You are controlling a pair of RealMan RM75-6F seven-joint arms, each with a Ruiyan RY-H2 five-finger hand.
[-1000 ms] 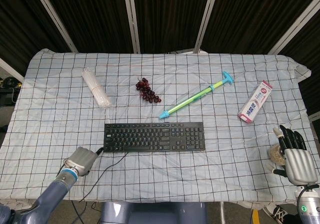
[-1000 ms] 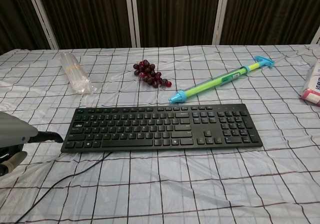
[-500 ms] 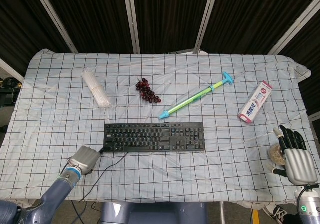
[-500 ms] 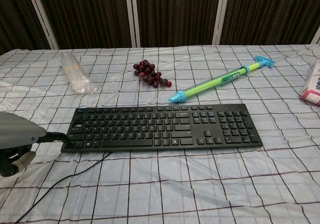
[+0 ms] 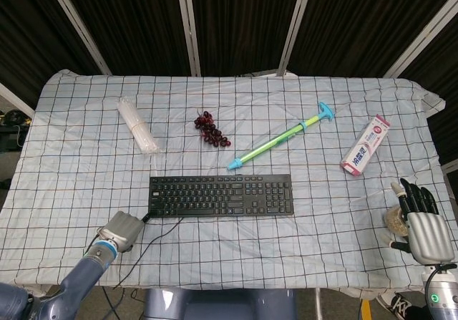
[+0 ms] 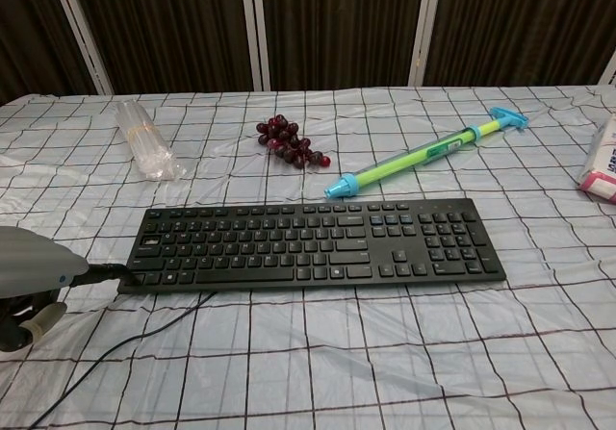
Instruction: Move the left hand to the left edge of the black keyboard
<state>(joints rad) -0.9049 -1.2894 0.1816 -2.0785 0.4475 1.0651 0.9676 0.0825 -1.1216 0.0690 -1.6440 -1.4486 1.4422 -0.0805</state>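
My left hand (image 5: 122,230) sat near the tabletop's front-left corner, fingers curled in on nothing, one dark fingertip (image 6: 111,271) reaching the black keyboard (image 5: 220,195) at its front-left corner. The keyboard lay front of centre, long side parallel to the front edge, its cable (image 5: 154,234) trailing toward that edge. My right hand (image 5: 421,223) hovered above the front-right corner, fingers extended and apart, grasping nothing.

Colours on your table right now

You've got a black keyboard (image 5: 220,196) on a white cloth (image 5: 86,155) with a dark grid, dark red grapes (image 5: 212,129), a green-and-blue pump (image 5: 282,136), and grey hands (image 5: 119,230).
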